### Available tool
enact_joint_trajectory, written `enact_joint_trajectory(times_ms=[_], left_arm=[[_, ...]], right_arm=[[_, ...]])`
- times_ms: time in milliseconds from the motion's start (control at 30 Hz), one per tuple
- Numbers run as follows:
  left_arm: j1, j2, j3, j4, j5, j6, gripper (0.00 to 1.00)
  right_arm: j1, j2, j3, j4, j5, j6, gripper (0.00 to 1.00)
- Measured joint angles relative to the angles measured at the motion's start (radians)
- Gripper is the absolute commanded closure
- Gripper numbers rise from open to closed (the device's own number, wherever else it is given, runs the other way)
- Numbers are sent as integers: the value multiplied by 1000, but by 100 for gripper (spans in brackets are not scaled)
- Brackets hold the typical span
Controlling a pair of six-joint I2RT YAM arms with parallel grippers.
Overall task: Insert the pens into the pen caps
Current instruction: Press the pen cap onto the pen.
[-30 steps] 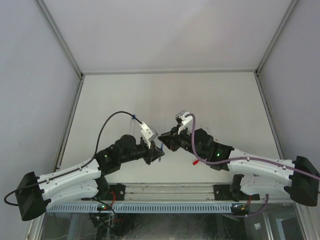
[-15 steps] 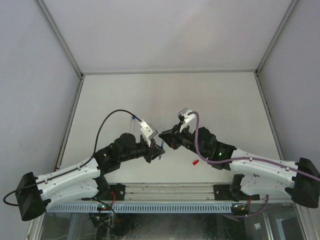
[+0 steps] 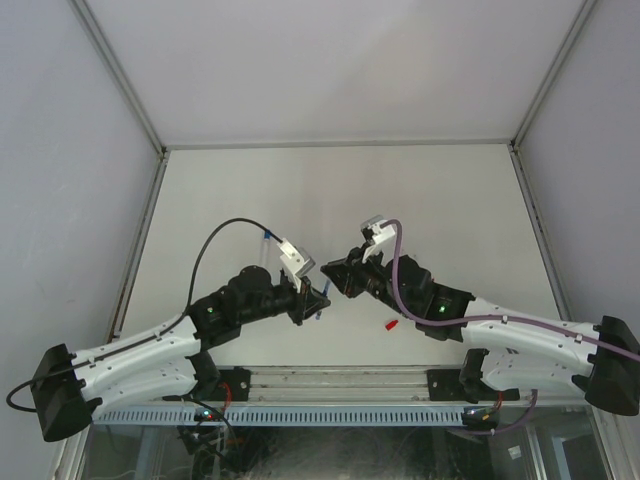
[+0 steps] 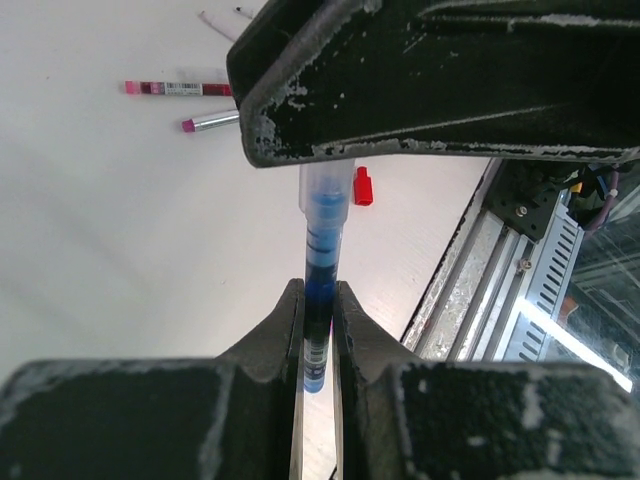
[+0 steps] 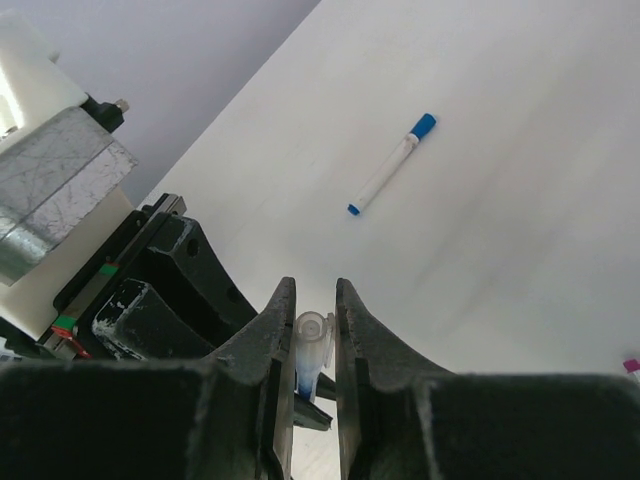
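Observation:
My left gripper [image 4: 318, 290] is shut on a blue pen [image 4: 320, 300], gripping its barrel. The pen's tip end sits in a clear whitish pen cap [image 4: 322, 192]. My right gripper [image 5: 315, 283] is shut on that cap [image 5: 313, 338]. In the top view the two grippers meet tip to tip above the table's near middle, left gripper [image 3: 313, 300] and right gripper [image 3: 328, 272]. A red cap [image 4: 364, 186] lies on the table below; it also shows in the top view [image 3: 391, 324].
A capped blue pen [image 5: 390, 165] lies on the table behind the left wrist; it also shows in the top view [image 3: 266, 237]. Two magenta-ended pens [image 4: 180, 88] [image 4: 210, 121] lie to the right. The metal rail [image 4: 480, 290] runs along the near edge.
The right wrist has swung a little to the right while its jaws stay at the left gripper's tips. The left arm has barely moved.

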Motion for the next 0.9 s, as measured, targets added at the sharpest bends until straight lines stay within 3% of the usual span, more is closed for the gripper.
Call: enact_joint_trajectory(times_ms=[667, 800, 900], left_arm=[[0, -72, 0, -16, 140, -69, 100], [0, -78, 0, -17, 142, -68, 100], [0, -78, 0, -17, 140, -67, 100]], right_arm=[[-106, -36, -171, 370, -430, -182, 100], [-113, -52, -174, 381, -454, -187, 100], [-110, -78, -173, 350, -434, -183, 83]])
